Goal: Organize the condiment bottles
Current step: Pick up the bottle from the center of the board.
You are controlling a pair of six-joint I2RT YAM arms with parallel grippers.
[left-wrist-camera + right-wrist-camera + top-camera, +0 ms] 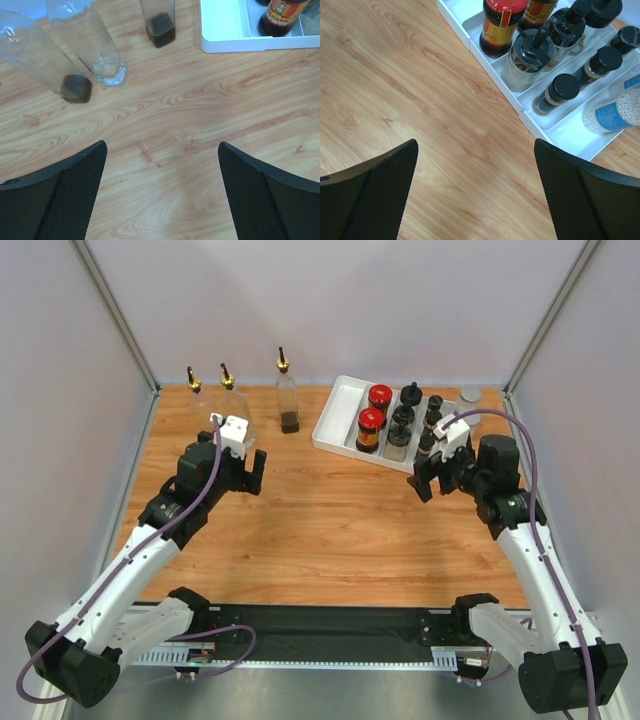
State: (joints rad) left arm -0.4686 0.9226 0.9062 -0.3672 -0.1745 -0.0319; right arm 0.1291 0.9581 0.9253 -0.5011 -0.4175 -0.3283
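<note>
Both hands are spread wide and hold nothing. The left hand (243,478) hovers over bare wood of the bench (320,530), and the right hand (432,485) hangs just off the near corner of the white divided plastic tray (338,412). Most of the condiments are in that tray. There are two dark sauce jars with red lids (375,412), several small glass jars with black caps (402,430), and at the far right edge a clear shaker of white granules with a blue label (615,107); whether it stands inside the last lane or just beside it I cannot tell. Three tall clear glass bottles with brass pourer spouts stand outside on the bench along the far edge. Two are close together at the left (213,400), and the third (287,395) is nearer the tray. These three are probably what is left to sort, and they look like the risky part — slim, tall and smooth. A grip taken high or off-centre could tip one, and a wide hand closing on either of the paired bottles could knock its neighbour over. Dark liquid sits in the bottom of two of them (76,89), so a fall might spill through the spout. On the right, a careless reach could shove the light tray or topple the crowded jars — little room shows between them for a finger.
</note>
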